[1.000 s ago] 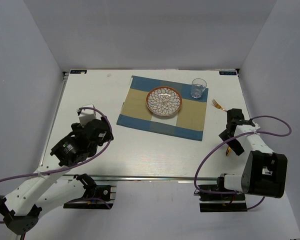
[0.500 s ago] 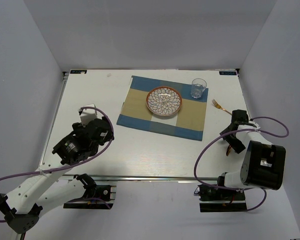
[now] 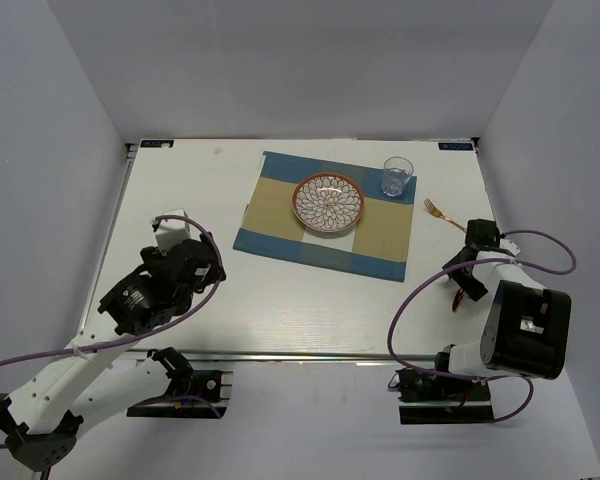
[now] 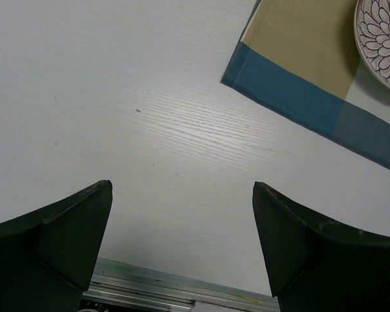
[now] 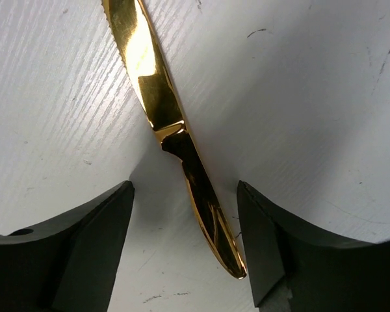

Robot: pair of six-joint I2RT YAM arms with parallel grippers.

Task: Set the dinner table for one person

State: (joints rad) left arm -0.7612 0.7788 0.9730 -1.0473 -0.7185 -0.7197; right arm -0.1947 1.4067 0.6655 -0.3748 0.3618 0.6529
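The white dinner table bears a blue-and-tan placemat with a patterned plate and a clear glass on it. A gold fork lies right of the mat. A gold knife lies flat on the table near the right edge. My right gripper is open and low over the knife, one finger on each side of the handle, neither touching it; it also shows in the top view. My left gripper is open and empty above bare table at the near left.
The metal rail runs along the table's near edge below the left gripper. The placemat's near-left corner and the plate's rim show at the upper right of the left wrist view. Purple cables loop beside both arms.
My right gripper has shifted slightly right and settled down around the knife. My left arm has stayed still; its gripper stays open.
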